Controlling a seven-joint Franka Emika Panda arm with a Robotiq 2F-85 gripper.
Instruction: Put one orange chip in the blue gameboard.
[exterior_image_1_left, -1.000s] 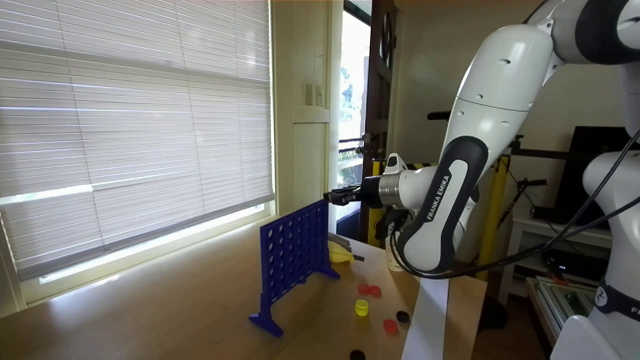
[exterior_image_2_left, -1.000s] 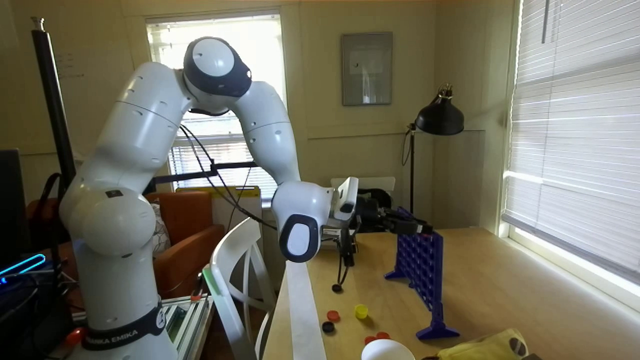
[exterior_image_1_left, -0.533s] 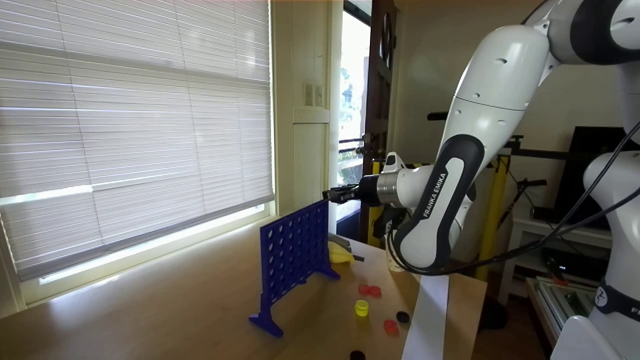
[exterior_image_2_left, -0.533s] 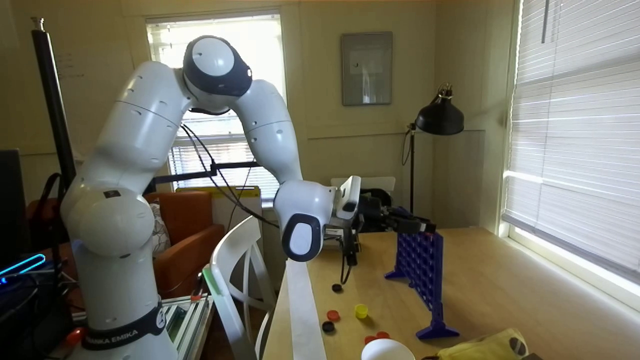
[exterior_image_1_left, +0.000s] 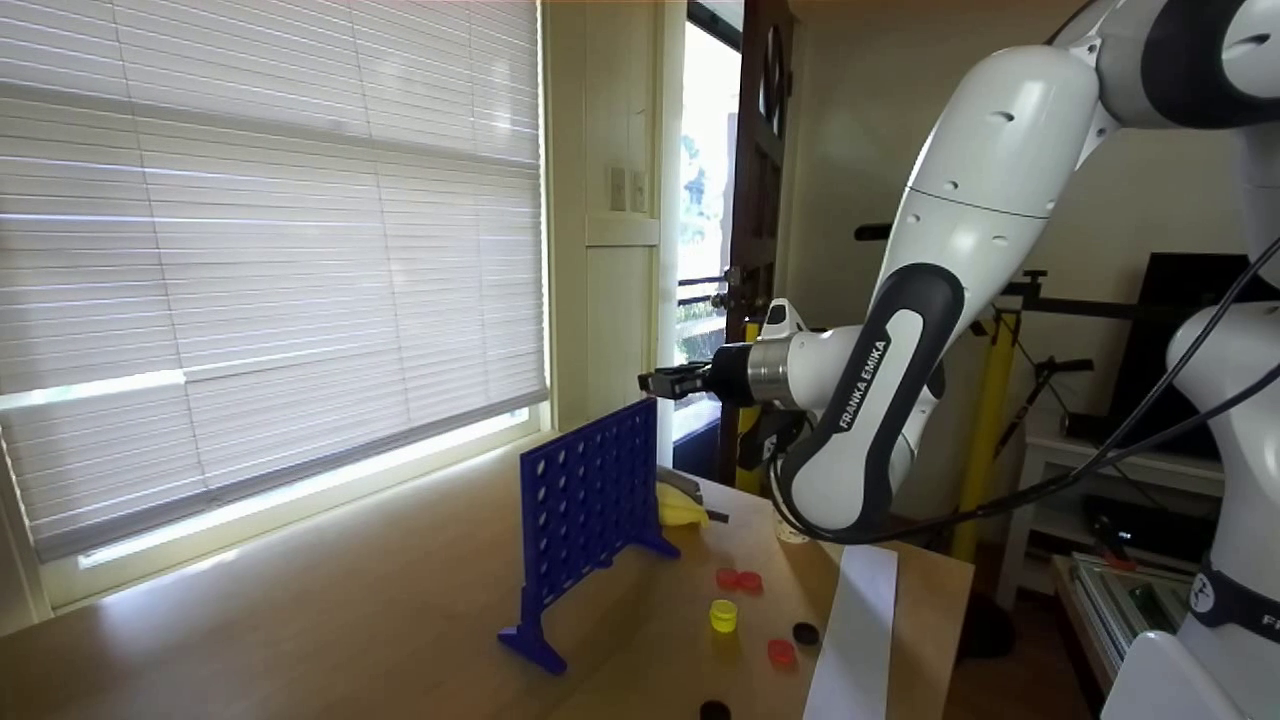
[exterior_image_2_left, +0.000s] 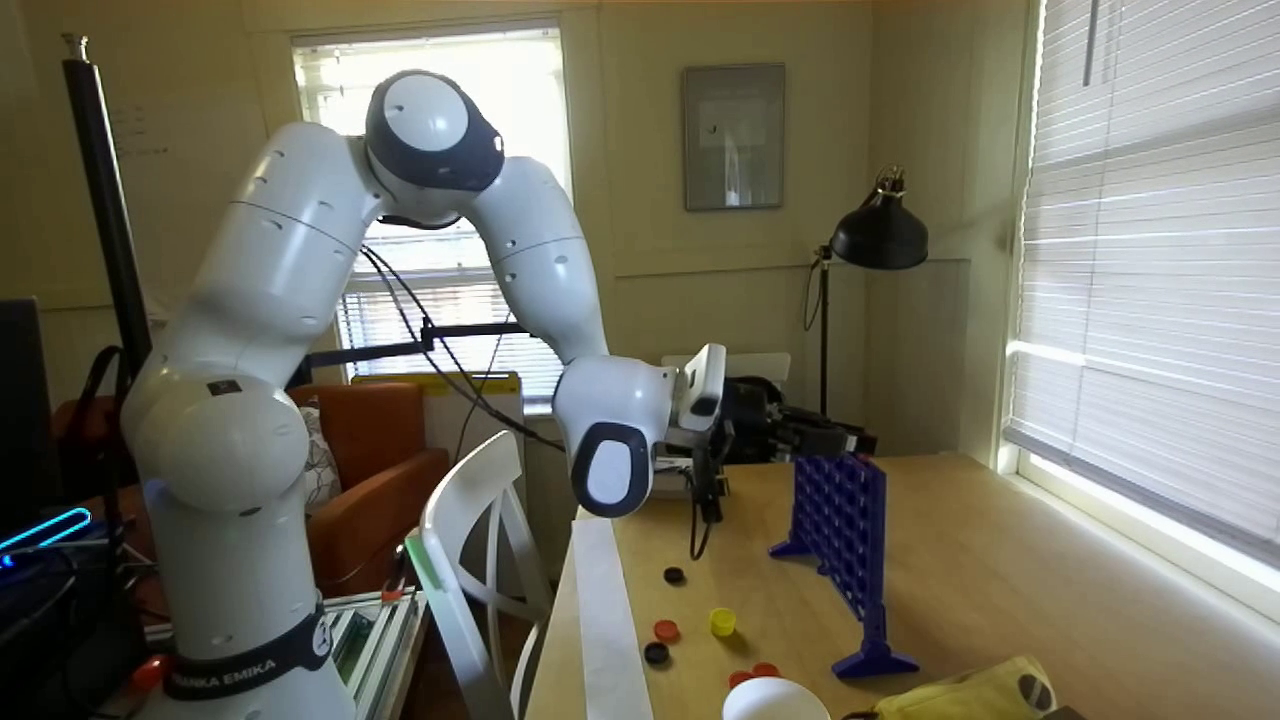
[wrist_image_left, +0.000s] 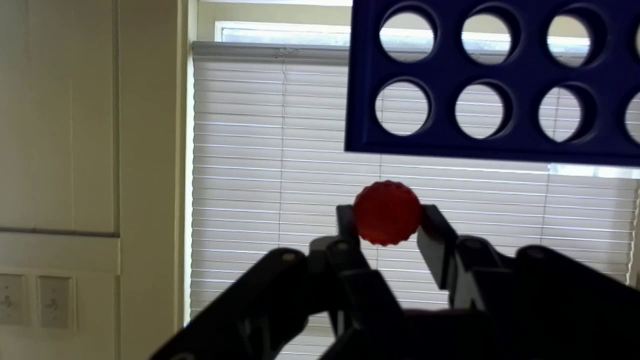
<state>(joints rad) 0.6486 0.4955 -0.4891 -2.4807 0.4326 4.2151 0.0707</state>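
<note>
The orange chip (wrist_image_left: 387, 212) has a ridged rim and looks deep red against the window light. My gripper (wrist_image_left: 387, 220) is shut on it, its fingers (wrist_image_left: 346, 220) pinching the rim from both sides. The blue gameboard (exterior_image_1_left: 590, 505) stands upright on the table in both exterior views. Just over the top edge at one end of the board hangs my gripper (exterior_image_1_left: 648, 384). In the wrist view, which is upside down, a gap shows between the chip and the board's edge (wrist_image_left: 492, 155). The board's top slot does not show clearly.
More orange chips (exterior_image_1_left: 739, 580), yellow chips (exterior_image_1_left: 723, 616) and black discs (exterior_image_1_left: 805, 633) lie on the table beside the board. A white cup (exterior_image_2_left: 775, 699) and a yellow bag (exterior_image_2_left: 965, 692) sit near one end of the board. A white strip (exterior_image_2_left: 610, 620) runs along the table edge.
My gripper has risen slightly above the board's top edge and shifted a little toward the blinds, keeping its grip. The gameboard and the things on the table have stayed put.
</note>
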